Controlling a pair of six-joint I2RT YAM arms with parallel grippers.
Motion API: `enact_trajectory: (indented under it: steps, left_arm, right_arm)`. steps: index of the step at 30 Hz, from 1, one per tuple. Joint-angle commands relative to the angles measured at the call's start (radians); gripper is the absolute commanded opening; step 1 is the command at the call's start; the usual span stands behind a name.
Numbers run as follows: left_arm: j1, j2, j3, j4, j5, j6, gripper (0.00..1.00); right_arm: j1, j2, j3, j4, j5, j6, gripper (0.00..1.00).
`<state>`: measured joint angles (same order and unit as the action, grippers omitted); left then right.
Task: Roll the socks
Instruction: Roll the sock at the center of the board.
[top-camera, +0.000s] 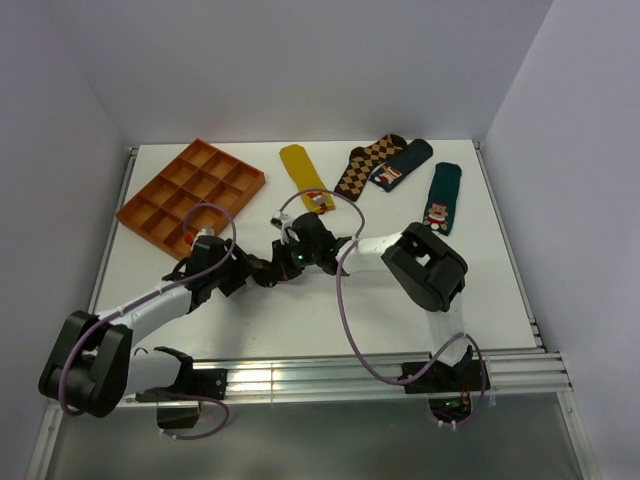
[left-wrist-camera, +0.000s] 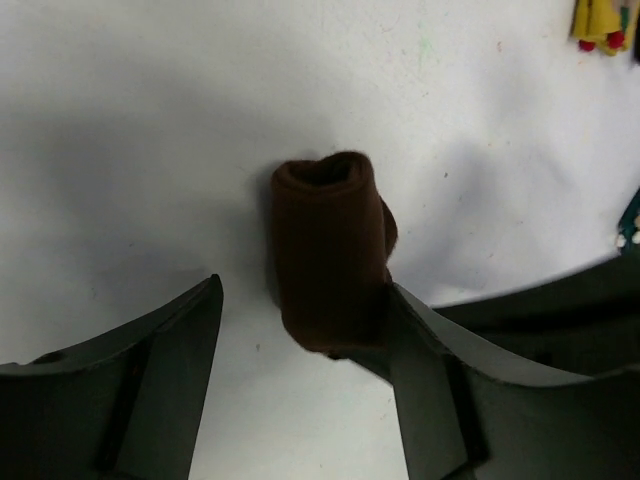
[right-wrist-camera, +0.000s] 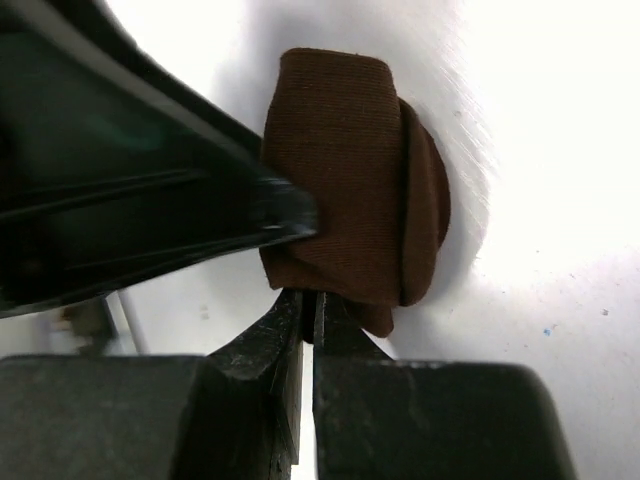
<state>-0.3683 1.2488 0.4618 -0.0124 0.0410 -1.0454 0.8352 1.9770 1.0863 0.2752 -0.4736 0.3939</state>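
The dark brown sock (left-wrist-camera: 330, 250) lies rolled into a short, thick bundle on the white table. My left gripper (left-wrist-camera: 305, 290) is open around its near end, and only the right finger (left-wrist-camera: 440, 380) touches the roll. In the right wrist view the sock (right-wrist-camera: 350, 200) sits just past my right gripper (right-wrist-camera: 308, 295), whose jaws are shut and pinch the roll's lower edge. From above, the left gripper (top-camera: 262, 272) and right gripper (top-camera: 292, 262) meet at mid-table and hide the sock.
An orange compartment tray (top-camera: 190, 190) stands at the back left. Across the back lie a mustard yellow sock (top-camera: 300, 170), a diamond-patterned sock (top-camera: 365, 168), a dark blue sock (top-camera: 402, 165) and a green sock (top-camera: 440, 198). The left finger (right-wrist-camera: 150, 200) crosses the right wrist view.
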Motion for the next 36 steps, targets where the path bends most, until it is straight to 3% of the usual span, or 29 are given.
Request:
enact_trajectory:
  steps: [1,4,9,21,36]
  left_arm:
    - [-0.001,-0.084,-0.035,-0.006,-0.030,-0.024,0.70]
    - [0.002,-0.126,-0.058,0.040,-0.029,-0.025,0.75]
    - [0.002,-0.137,-0.081,0.094,-0.006,-0.011,0.75]
    - [-0.004,0.004,-0.120,0.299,0.039,-0.070,0.66]
    - [-0.058,0.084,-0.117,0.437,0.000,-0.153,0.65]
  right_arm:
    - [-0.071,0.052,-0.022,0.044,-0.154,0.158,0.00]
    - [-0.096,0.074,-0.014,0.050,-0.195,0.203,0.00]
    - [-0.128,0.109,-0.011,0.099,-0.253,0.301,0.00]
    - [-0.148,0.157,-0.019,0.131,-0.287,0.384,0.00]
    - [-0.165,0.186,-0.057,0.190,-0.298,0.465,0.00]
